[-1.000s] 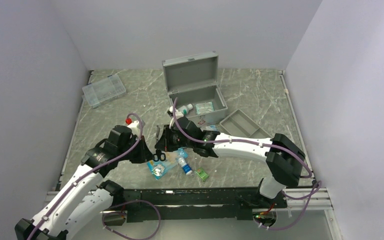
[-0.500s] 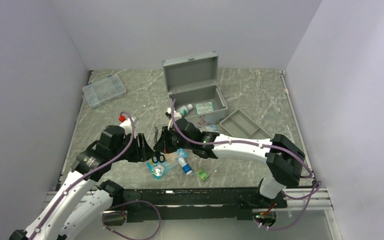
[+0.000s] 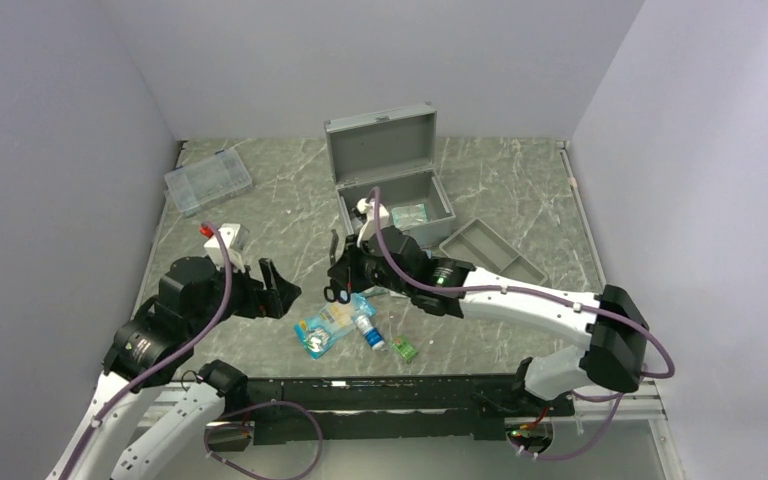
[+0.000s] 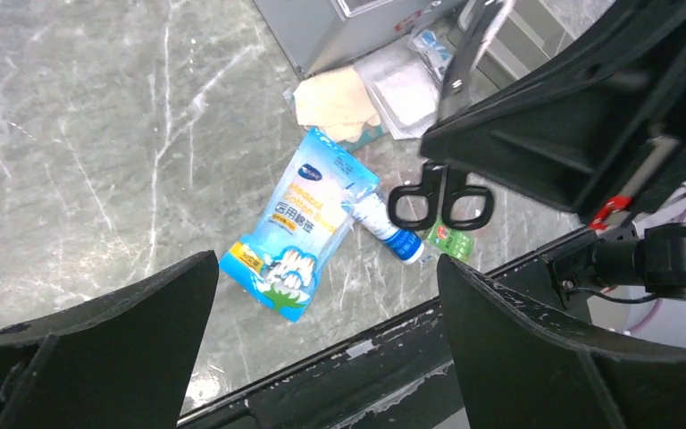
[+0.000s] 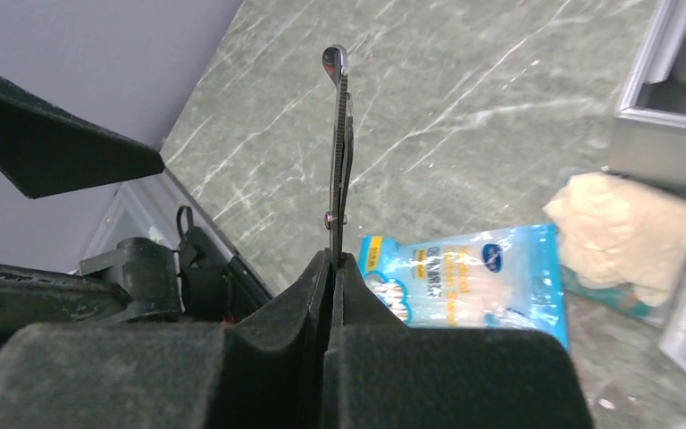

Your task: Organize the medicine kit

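The medicine kit [image 3: 392, 190] stands open at the back of the table, lid upright, with a few packets inside. My right gripper [image 3: 345, 270] is shut on the scissors [image 3: 336, 291] and holds them in the air in front of the kit. The right wrist view shows their blades [image 5: 338, 134] sticking up from the fingers [image 5: 357, 295]. In the left wrist view the black handles [image 4: 439, 198] hang below. My left gripper [image 3: 275, 288] is open, empty, and left of the scissors. A blue swab packet [image 3: 322, 330], a small bottle [image 3: 365, 326] and a green packet [image 3: 405, 349] lie below.
A clear plastic compartment box [image 3: 207, 180] sits at the back left. A shallow grey divided tray [image 3: 488, 250] lies right of the kit. Beige gauze [image 4: 339, 103] and flat packets lie against the kit's front. The black rail [image 3: 360, 385] runs along the near edge.
My left gripper has opened, let go of the scissors and drawn back to the left. The right gripper keeps them and has lifted them slightly toward the kit.
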Controlling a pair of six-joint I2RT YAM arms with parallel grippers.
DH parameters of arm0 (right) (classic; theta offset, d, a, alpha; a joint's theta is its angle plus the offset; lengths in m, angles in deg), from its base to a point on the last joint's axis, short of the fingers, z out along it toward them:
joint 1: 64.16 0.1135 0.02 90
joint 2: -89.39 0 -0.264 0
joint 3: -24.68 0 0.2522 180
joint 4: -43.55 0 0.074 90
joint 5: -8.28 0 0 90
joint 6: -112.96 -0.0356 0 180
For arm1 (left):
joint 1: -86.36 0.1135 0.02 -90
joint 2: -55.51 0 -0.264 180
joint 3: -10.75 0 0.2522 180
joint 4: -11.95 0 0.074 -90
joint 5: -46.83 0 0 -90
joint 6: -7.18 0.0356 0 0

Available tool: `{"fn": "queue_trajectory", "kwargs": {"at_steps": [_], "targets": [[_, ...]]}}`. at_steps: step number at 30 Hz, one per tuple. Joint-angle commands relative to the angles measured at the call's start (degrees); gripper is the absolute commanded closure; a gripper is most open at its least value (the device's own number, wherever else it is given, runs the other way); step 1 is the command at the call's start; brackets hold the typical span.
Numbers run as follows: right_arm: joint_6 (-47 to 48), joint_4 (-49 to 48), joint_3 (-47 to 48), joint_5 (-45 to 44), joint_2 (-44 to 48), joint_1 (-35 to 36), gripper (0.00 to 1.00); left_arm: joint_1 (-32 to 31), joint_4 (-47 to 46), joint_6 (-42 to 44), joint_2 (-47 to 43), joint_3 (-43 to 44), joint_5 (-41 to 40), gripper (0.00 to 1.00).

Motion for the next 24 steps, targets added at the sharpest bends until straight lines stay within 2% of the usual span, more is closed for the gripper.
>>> {"fn": "queue_trajectory", "kwargs": {"at_steps": [1, 6, 14, 24], "targets": [[5.44, 3.43, 3.85, -5.42, 4.33, -1.22, 1.0, -0.23, 0.13, 3.04, -2.34, 1.34, -3.32, 0.01], [8.55, 6.36, 6.37, -8.19, 6.29, -3.7, 1.0, -0.24, -1.49, 4.92, -4.75, -0.75, -3.09, 0.01], [10.4, 9.0, 10.39, -8.15, 6.5, -12.09, 1.0, -0.25, -5.26, 6.16, -7.06, -4.81, -1.03, 0.01], [3.48, 5.2, 12.09, -11.22, -1.1, -19.23, 1.0, -0.25, -6.21, 5.72, -7.75, -6.36, 0.88, 0.01]]}}
